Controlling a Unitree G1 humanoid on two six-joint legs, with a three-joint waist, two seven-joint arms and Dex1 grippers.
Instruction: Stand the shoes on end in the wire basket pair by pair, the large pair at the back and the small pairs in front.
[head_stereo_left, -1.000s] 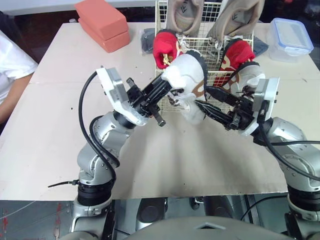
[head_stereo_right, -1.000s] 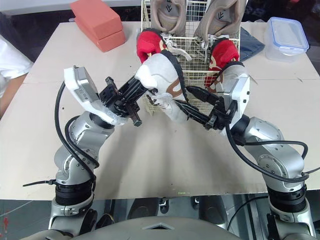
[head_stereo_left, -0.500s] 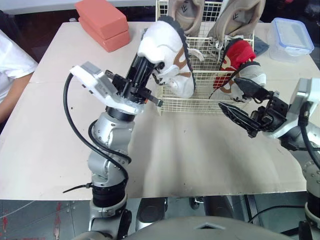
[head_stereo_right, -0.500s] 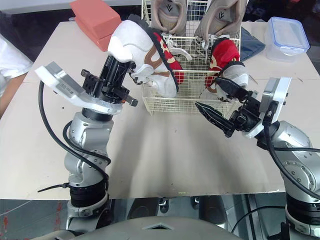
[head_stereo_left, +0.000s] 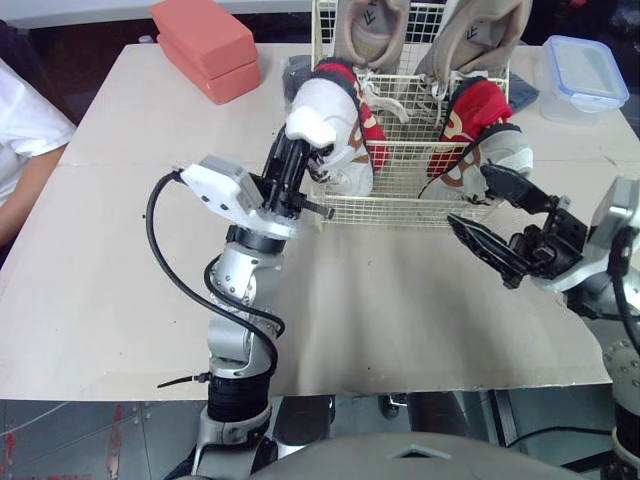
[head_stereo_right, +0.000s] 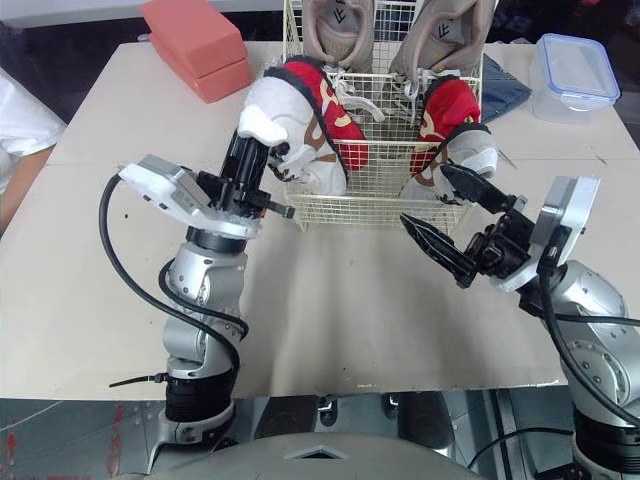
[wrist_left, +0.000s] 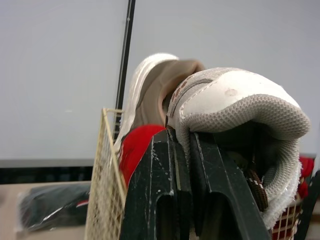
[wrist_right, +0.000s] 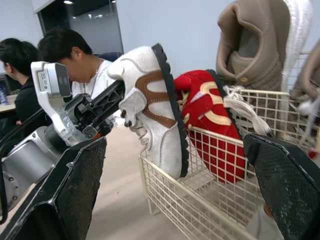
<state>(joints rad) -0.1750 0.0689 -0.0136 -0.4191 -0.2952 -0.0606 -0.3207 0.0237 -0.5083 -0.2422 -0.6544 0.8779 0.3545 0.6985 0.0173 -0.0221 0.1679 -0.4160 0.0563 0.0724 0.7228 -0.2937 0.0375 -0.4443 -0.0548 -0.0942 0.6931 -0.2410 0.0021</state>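
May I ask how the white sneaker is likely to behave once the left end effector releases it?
The white sneaker probably tips easily: it is held on end, toe down, at the wire basket's front. Its padded collar looks soft where the left end effector pinches it. The red shoe behind may prop it.

No word or number can be read here. The closest thing to a sign is a small dark mark (head_stereo_left: 372, 17) on the left big tan shoe (head_stereo_left: 388, 42), which stands at the back of the wire basket (head_stereo_left: 400, 208). The right big tan shoe (head_stereo_left: 497, 22) has a mark like it. Both marks are too small to read.
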